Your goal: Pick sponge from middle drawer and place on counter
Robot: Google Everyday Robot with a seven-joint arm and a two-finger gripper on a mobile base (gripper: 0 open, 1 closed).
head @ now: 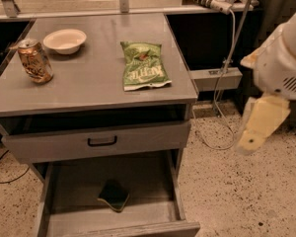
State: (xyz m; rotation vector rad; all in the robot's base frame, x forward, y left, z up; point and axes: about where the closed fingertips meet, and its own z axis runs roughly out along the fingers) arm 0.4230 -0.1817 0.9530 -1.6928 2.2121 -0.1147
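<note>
The sponge (113,195) lies flat, dark green face up with a yellow edge showing, on the floor of the pulled-out middle drawer (74,191), near its front middle. The counter (89,83) is the gray top of the cabinet above it. My arm comes in from the right edge, well off to the right of the cabinet. My gripper (260,126) is the pale yellow part hanging below the arm's white housing, at about the height of the upper drawer and far from the sponge.
On the counter stand a soda can (34,60) and a white bowl (65,40) at the left, with a green chip bag (143,65) at the right. A gray drawer front with a black handle (102,141) sits above the open drawer. A cable (222,83) hangs at the right.
</note>
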